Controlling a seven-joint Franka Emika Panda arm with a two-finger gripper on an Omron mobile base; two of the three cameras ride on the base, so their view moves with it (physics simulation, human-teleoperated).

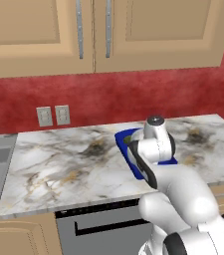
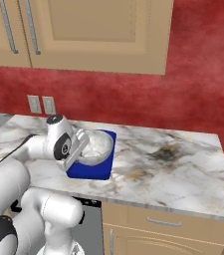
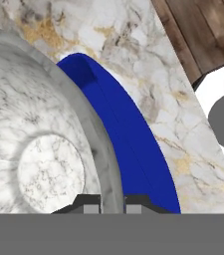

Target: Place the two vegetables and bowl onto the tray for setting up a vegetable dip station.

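So the marble-look bowl (image 2: 96, 146) is sitting on the blue tray (image 2: 91, 171), with the gripper (image 3: 112, 203) at its left rim as seen in the right base view, jaws straddling the wall and apparently clamped. It looks heavy, rigid and slick, so I'd keep gripping the rim.

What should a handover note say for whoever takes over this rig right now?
Gripper: its fingers straddle the rim of the marble bowl, apparently shut on it.
Bowl: over the blue tray on the marble counter; whether it rests on the tray or hangs just above it cannot be told.
Vegetables: something dark green shows on the tray's far end behind the arm, too hidden to name; carrot not made out.
Done: bowl brought to the tray.
Left: release the bowl, confirm both vegetables.
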